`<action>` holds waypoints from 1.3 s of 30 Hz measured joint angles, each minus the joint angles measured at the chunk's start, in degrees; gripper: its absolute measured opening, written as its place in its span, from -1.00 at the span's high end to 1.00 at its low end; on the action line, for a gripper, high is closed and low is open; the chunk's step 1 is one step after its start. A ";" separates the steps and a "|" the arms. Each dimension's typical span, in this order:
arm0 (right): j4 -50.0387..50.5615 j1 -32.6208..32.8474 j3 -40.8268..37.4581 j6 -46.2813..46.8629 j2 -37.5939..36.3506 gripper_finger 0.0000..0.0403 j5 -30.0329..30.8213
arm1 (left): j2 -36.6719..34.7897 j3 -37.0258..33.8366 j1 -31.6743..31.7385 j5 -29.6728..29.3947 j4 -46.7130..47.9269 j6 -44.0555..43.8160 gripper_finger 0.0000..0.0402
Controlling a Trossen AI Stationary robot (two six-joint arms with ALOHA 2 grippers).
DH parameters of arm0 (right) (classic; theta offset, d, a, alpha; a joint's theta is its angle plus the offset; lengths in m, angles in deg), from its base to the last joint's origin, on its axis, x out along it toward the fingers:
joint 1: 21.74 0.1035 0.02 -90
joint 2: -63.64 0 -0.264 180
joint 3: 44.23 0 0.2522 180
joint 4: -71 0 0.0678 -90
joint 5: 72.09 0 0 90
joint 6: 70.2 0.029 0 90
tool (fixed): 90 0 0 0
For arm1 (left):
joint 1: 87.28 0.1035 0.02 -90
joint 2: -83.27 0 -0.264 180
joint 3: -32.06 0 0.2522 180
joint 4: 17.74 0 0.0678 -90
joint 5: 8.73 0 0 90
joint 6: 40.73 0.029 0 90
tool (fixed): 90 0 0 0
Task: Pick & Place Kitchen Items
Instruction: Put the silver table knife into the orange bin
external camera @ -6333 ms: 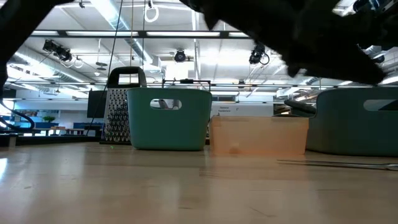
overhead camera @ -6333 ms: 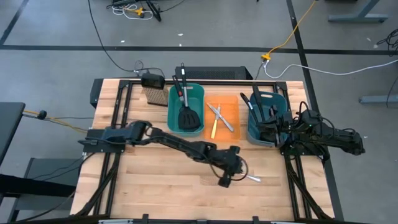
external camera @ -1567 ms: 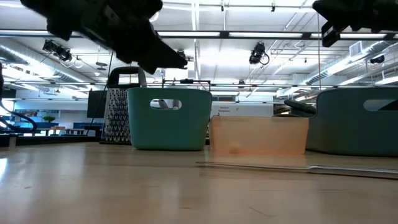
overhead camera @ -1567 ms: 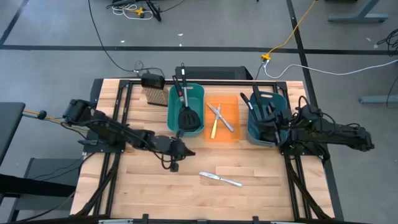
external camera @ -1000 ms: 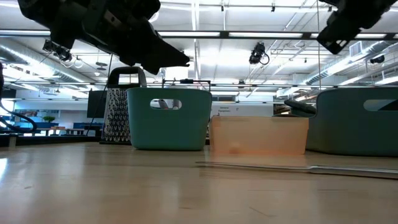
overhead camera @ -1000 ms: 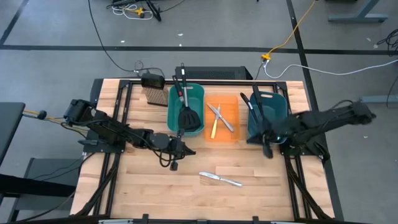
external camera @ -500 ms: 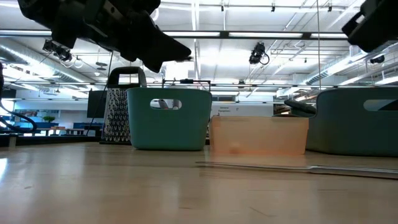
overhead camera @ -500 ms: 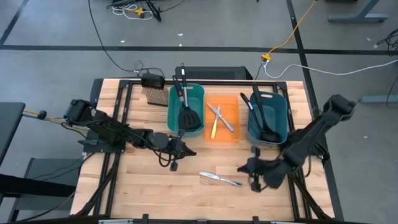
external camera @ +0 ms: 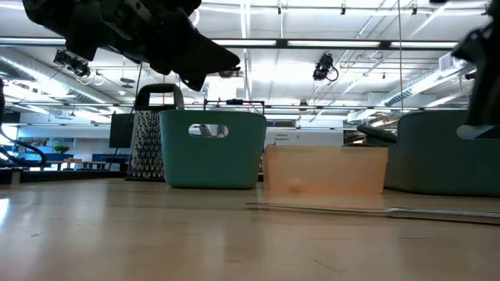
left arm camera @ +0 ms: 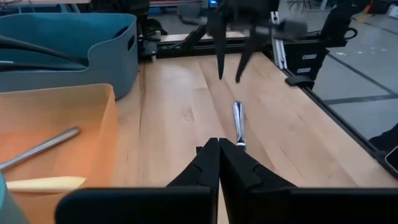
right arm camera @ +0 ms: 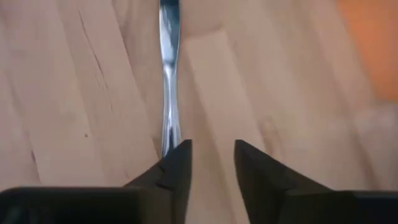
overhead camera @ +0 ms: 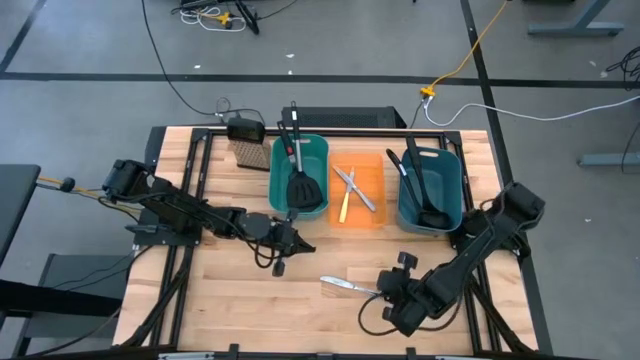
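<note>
A slim silver table knife (overhead camera: pixel 354 288) is lying flat on the bare wooden table (overhead camera: pixel 230 310), well in front of the orange bin (overhead camera: pixel 359 194). The right gripper (right arm camera: pixel 210 155) is hanging just beside the knife's end, fingers parted and holding nothing. The left gripper (overhead camera: pixel 303 245) is waiting near the bin, pinched closed and empty.

Two teal bins (overhead camera: pixel 299 175) (overhead camera: pixel 430 190) flanking an orange bin (overhead camera: pixel 359 190); grater (overhead camera: pixel 247 154) beside them.

Right gripper (overhead camera: pixel 385 291) hovers at the silver knife's (overhead camera: pixel 352 287) end — left gripper (overhead camera: pixel 300 245) near the teal bin (overhead camera: pixel 322 150).
</note>
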 joint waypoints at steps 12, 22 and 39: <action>-4.62 0.11 -0.05 2.64 2.92 -0.10 -4.42 | 0.00 0.02 0.02 -0.02 -0.61 -0.40 0.96; -5.35 0.11 -0.12 2.22 7.53 0.12 -5.20 | 0.00 0.02 0.02 -0.02 -0.62 -0.38 0.96; -9.83 0.26 -2.64 0.92 8.69 0.22 -7.74 | 0.00 0.02 0.02 -0.02 -1.24 -0.38 0.96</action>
